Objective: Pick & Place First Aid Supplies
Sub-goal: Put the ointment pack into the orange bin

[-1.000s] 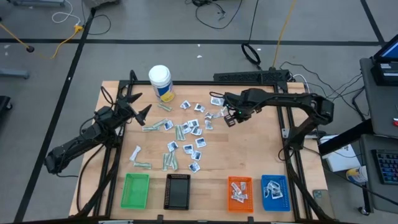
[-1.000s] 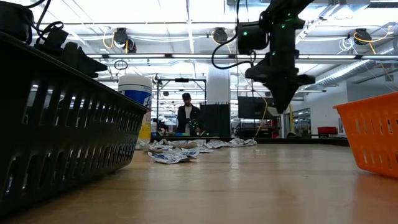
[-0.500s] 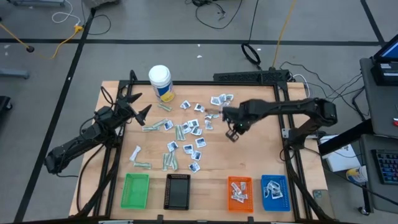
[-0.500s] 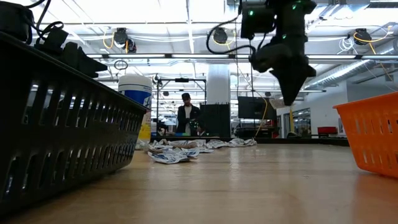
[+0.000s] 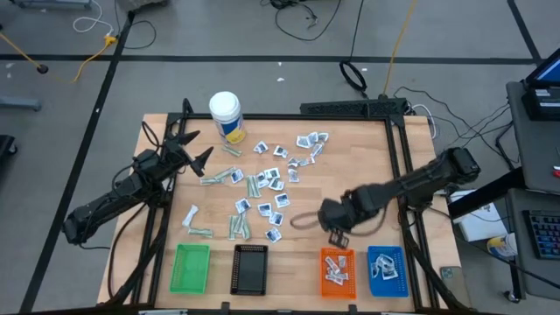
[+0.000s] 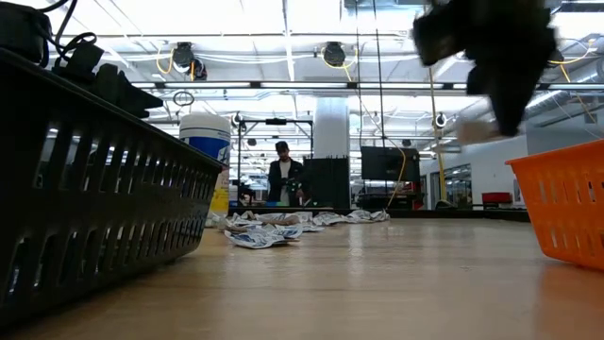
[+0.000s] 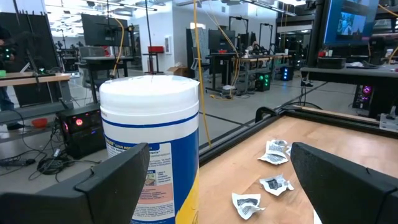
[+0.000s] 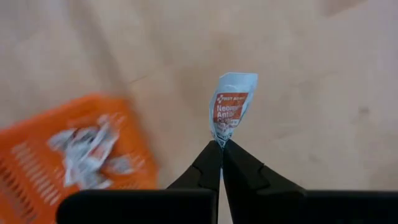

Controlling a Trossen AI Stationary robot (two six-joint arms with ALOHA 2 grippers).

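From above, we see our right gripper (image 5: 337, 234) just beside the orange tray (image 5: 337, 267), close to its top rim, while most of the first aid packets (image 5: 267, 179) lie scattered in the middle of the table (image 5: 367, 157). Our left gripper (image 5: 194, 150) waits near the white bottle (image 5: 226, 116) with its fingers spread wide. From table height, we see the right arm (image 6: 500, 47) high up next to the orange tray, with a pale scrap hanging under it. Past the left wrist, we see the bottle close by and a few packets beyond it. Past the right wrist, our fingers (image 8: 214, 168) are pressed together on the bottom edge of one red-print sachet (image 8: 230, 112), and it stands up over bare wood beside the tray. We think we should move fully over the tray before letting go. The pinch is only on the edge, so we should go gently.
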